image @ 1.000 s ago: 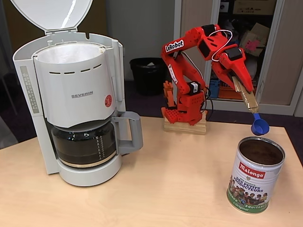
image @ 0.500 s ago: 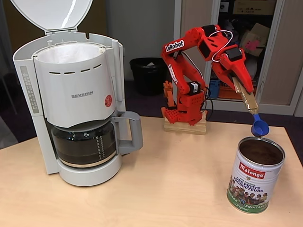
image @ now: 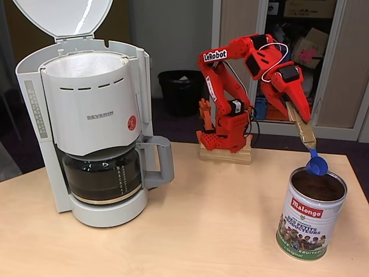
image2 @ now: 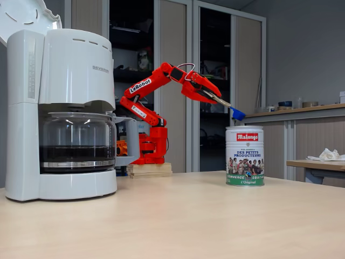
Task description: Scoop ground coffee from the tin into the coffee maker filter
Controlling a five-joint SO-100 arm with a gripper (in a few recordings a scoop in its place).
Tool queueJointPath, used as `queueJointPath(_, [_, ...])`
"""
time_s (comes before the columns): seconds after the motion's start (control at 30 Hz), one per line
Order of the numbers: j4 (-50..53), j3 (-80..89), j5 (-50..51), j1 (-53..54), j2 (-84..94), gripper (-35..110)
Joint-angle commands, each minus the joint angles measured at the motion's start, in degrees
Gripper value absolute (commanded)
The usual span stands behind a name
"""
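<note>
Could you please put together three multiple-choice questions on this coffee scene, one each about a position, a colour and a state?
1. Where is the blue scoop in relation to the tin?
A. Just above the tin's open top
B. Lying on the table beside the coffee maker
C. Inside the filter

2. What colour is the robot arm?
A. White
B. Red
C. Black

3. What is the state of the coffee maker's lid?
A. Closed
C. Removed and lying on the table
B. Swung up and open

Answers:
1 A: in both fixed views the scoop hangs at the tin's rim, above the ground coffee.
2 B: every arm segment is red.
3 B: the lid stands raised behind the exposed filter.
</note>
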Motion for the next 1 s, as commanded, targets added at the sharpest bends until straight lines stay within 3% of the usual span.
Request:
queueJointPath(0.0, [-2.6, 1.7, 1.8, 0.3, 0.2, 0])
queueJointPath(0.97, [-15.6, 1.1, 8.5, 0.1, -18.4, 0])
